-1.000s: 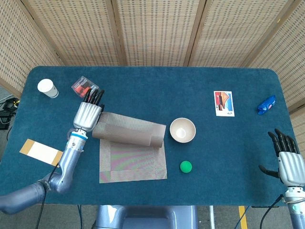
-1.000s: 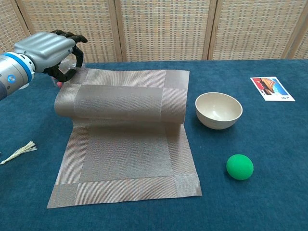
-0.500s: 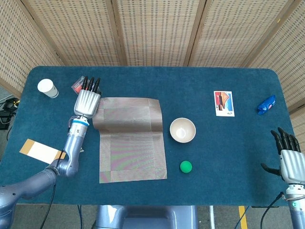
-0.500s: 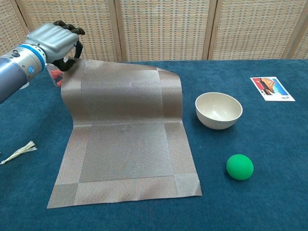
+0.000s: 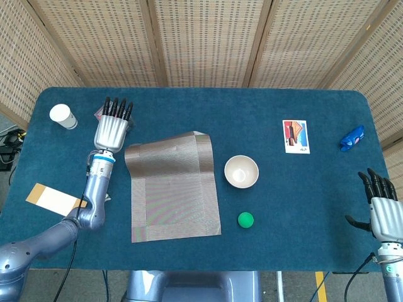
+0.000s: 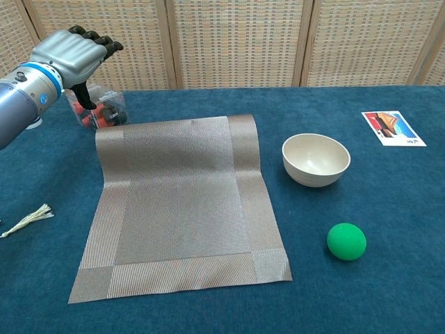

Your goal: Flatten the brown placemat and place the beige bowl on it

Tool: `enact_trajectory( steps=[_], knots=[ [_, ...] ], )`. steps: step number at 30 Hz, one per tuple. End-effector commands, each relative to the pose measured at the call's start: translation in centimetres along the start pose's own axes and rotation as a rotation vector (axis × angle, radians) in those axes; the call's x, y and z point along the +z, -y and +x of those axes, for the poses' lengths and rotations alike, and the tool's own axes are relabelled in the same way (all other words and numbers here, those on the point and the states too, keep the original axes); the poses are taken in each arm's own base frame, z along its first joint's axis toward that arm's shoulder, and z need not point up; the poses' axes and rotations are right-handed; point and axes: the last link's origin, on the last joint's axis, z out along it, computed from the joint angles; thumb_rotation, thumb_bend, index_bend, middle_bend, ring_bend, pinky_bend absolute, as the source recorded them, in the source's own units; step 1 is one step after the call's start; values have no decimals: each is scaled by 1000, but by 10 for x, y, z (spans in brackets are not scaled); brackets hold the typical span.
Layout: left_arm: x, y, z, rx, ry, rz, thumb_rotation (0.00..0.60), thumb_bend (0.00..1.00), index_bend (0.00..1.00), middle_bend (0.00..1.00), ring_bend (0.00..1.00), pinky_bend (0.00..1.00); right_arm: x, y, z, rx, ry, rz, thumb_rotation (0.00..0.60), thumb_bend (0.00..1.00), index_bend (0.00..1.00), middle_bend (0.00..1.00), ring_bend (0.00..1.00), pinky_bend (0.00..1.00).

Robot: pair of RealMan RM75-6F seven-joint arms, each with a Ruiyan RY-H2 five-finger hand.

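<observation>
The brown placemat [image 5: 171, 186] is now being seen partly unrolled, its far end still curled over. The left hand [image 5: 111, 129], released and spread apart, is being held beyond its far-left corner. The right hand [image 5: 380, 212], open, is being shown only overhead. The beige bowl [image 5: 241, 171] is sitting empty just right of the placemat.
</observation>
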Motion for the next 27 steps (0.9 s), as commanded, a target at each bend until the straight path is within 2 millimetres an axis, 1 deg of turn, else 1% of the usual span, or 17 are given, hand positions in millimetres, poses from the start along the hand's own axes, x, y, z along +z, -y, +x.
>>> enact_trajectory(
  steps=[1, 4, 6, 7, 14, 19, 21, 22, 23, 25, 27],
  knots=[
    [-5, 3, 1, -30, -10, -9, 600, 160, 21, 0, 0, 0, 0, 0, 0, 1, 0, 1, 600, 90, 68, 0, 0, 0],
    [-17, 4, 3, -110, -8, -40, 600, 160, 28, 0, 0, 0, -1, 1, 0, 1, 0, 4, 600, 90, 68, 0, 0, 0],
    [-30, 5, 5, -170, -2, -70, 600, 161, 33, 0, 0, 0, -2, 1, 0, 1, 5, 6, 600, 90, 68, 0, 0, 0],
    [-41, 7, 4, -185, 3, -94, 600, 160, 34, 0, 0, 0, -2, 2, -1, 1, 8, 9, 600, 90, 68, 0, 0, 0],
    [-75, 18, 0, -210, 42, -146, 600, 160, 37, 0, 0, 0, -3, 2, -1, 1, 19, 10, 600, 90, 68, 0, 0, 0],
    [-105, 29, 2, -272, 48, -153, 600, 158, 36, 0, 0, 0, -3, 1, 0, 1, 19, 7, 600, 90, 68, 0, 0, 0],
    [-122, 36, 3, -314, 50, -142, 600, 158, 36, 0, 0, 0, -3, 1, -1, 1, 22, 7, 600, 90, 68, 0, 0, 0],
    [-143, 43, 1, -376, 66, -120, 600, 159, 36, 0, 0, 0, -4, 2, -2, 4, 28, 11, 600, 89, 68, 0, 0, 0],
    [-153, 48, 1, -389, 64, -118, 600, 159, 36, 0, 0, 0, -4, 2, -2, 5, 30, 13, 600, 89, 69, 0, 0, 0],
    [-165, 53, -1, -394, 67, -110, 600, 160, 35, 0, 0, 0, -4, 2, -2, 5, 31, 17, 600, 89, 69, 0, 0, 0],
    [-183, 62, -4, -386, 70, -94, 600, 165, 35, 0, 0, 0, -4, 2, -3, 4, 33, 23, 600, 89, 68, 0, 0, 0]
  ],
)
